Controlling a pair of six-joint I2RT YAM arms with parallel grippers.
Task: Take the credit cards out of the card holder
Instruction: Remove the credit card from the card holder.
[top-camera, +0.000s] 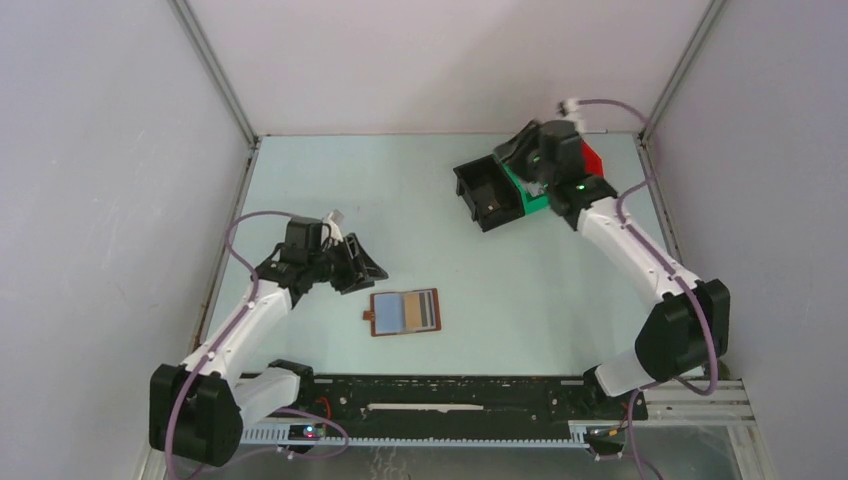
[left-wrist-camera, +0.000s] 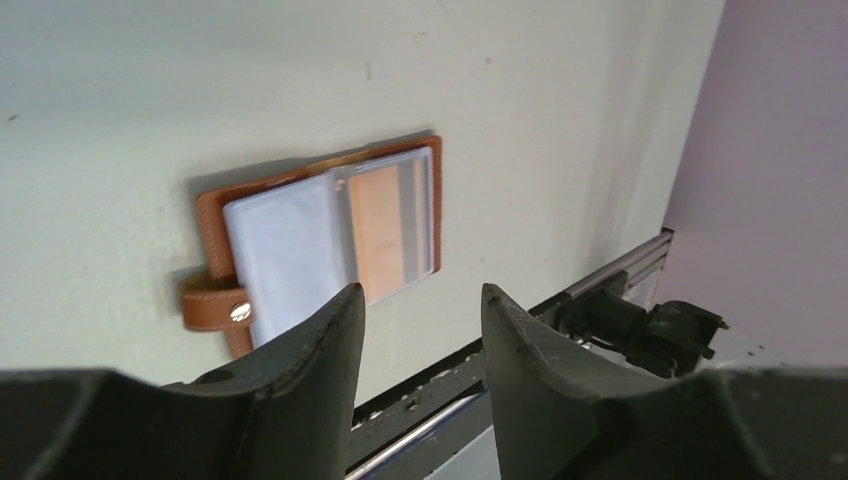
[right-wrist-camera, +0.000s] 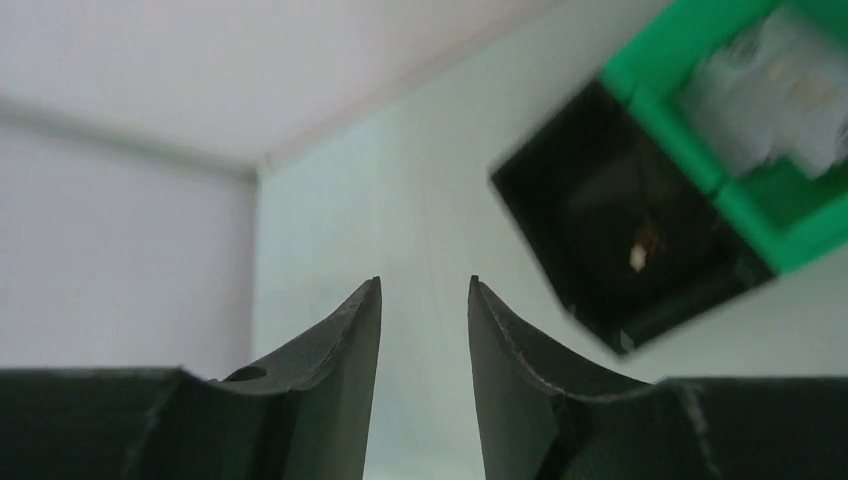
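The card holder (top-camera: 405, 312) lies open and flat on the table (top-camera: 400, 200), toward the near edge, with its strap tab (left-wrist-camera: 213, 305) on the left. A tan-orange card (left-wrist-camera: 380, 235) with a dark stripe sits in its right clear sleeve. The left pincer (left-wrist-camera: 422, 290) hovers just left of it, partly open and empty. At the far right, the right pincer (right-wrist-camera: 425, 282) is above the black bin (right-wrist-camera: 640, 250) and green bin (right-wrist-camera: 660, 110), its jaws parted and holding nothing.
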